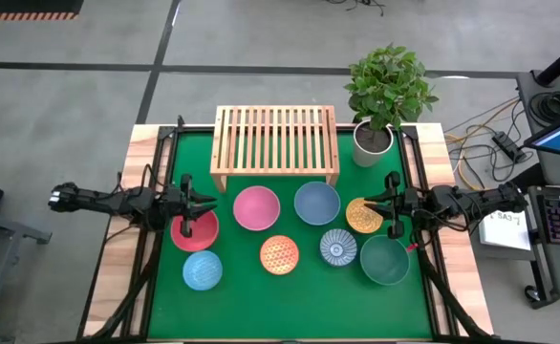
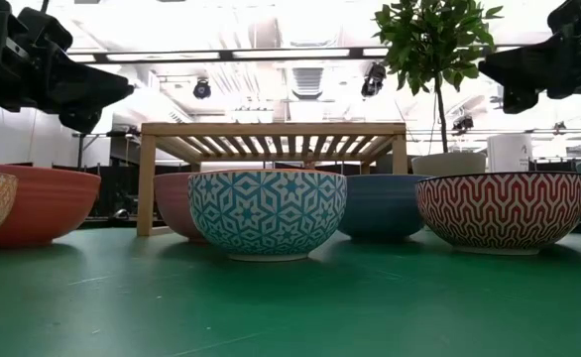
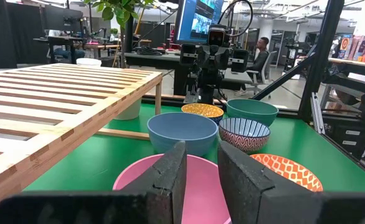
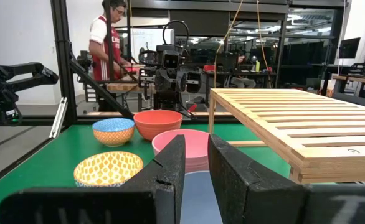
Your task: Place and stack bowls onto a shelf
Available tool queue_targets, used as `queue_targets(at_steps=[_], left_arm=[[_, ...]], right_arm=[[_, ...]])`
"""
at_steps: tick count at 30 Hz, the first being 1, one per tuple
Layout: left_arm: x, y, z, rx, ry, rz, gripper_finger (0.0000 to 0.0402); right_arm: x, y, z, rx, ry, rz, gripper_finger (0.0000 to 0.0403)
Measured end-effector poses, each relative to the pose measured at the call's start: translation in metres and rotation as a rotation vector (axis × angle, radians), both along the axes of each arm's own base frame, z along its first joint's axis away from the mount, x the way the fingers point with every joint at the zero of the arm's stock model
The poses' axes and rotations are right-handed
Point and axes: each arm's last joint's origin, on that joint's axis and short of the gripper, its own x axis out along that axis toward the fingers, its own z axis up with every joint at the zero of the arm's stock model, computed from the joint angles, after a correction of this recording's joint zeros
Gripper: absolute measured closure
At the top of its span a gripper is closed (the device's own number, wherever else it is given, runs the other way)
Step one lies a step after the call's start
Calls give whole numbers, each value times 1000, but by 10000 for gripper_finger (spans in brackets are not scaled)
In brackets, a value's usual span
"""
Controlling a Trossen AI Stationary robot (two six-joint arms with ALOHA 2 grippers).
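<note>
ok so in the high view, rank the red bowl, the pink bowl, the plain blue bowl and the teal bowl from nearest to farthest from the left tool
1. Red bowl, right under the left tool.
2. Pink bowl, just inward of it.
3. Blue bowl, mid-table.
4. Teal bowl, far side, below the right tool.

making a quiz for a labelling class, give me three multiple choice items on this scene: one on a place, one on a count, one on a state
1. The round red bowl lies:
A. under the left hand
B. on the shelf
C. beside the plant

2. Bowls on the green table mat:
A. five
B. eight
C. ten

3. The slatted light-wood shelf is:
A. stacked with bowls
B. tipped over
C. bare and upright

Answers:
1 A, the high view shows that hand above it.
2 B, eight show from above.
3 C, nothing lies on its slats.
</note>
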Motion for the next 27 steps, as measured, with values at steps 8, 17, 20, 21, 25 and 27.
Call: queue_targets(at_steps=[8,17,20,21,25,27], left_arm=[[0,0,0,0,0,0,329],[0,0,0,0,0,0,329],[0,0,0,0,0,0,329],[0,0,0,0,0,0,329],[0,0,0,9,0,1,329],[0,0,1,-37,-12,-1,329]], right_arm=[[0,0,0,0,0,0,344],[0,0,0,0,0,0,344],[0,0,0,1,0,0,344],[0,0,0,13,0,1,344],[0,0,0,168,-6,17,344],[0,0,2,185,-25,12,344]])
